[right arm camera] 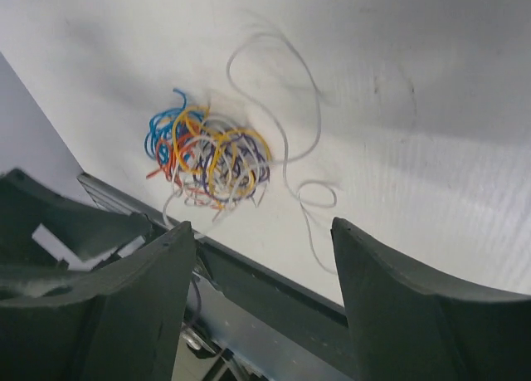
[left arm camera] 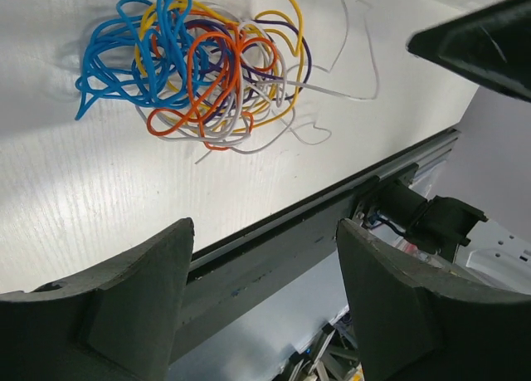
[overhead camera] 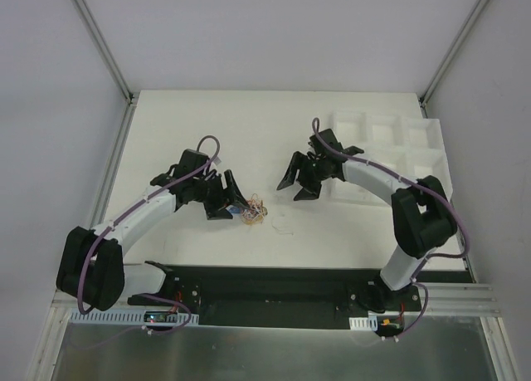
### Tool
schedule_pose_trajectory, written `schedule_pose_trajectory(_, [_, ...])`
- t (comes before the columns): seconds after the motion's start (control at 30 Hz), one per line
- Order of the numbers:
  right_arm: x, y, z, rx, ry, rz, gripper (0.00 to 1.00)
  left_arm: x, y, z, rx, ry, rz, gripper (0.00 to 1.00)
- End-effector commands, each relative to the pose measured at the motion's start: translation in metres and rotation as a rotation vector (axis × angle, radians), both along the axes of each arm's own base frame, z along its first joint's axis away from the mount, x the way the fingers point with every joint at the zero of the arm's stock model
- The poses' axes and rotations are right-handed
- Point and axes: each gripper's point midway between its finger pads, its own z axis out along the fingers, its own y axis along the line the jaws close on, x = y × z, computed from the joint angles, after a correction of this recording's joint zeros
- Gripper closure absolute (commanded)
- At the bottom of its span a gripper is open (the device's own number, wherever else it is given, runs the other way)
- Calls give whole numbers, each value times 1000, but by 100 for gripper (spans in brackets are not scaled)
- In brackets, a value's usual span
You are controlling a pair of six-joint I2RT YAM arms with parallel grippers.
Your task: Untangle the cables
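the left claw (overhead camera: 226, 205) hangs over the white counter (overhead camera: 191, 124), jaws wide with nothing between them. just at its 3 o'clock the cables (overhead camera: 253, 212) lie on the counter in one small knot of blue, yellow, orange, purple and white strands. a loose white wire (right arm camera: 285, 169) curls beside the knot at 4 o'clock. the right claw (overhead camera: 294, 188) hangs at the knot's 1 o'clock, apart from it, jaws wide and empty. a white tray (overhead camera: 406, 140) lies at the far right.

White table (overhead camera: 207, 124) between pale grey walls (overhead camera: 50, 107), aluminium frame posts (overhead camera: 99, 36)
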Motion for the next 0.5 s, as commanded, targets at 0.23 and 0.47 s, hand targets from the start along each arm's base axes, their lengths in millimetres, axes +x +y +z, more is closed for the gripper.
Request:
schedule_pose_trajectory(0.23, [27, 40, -53, 91, 121, -129, 34, -11, 5, 7, 57, -9, -150, 34])
schedule_pose_trajectory(0.47, [9, 77, -58, 159, 124, -30, 52, -15, 5, 5, 85, -15, -221, 40])
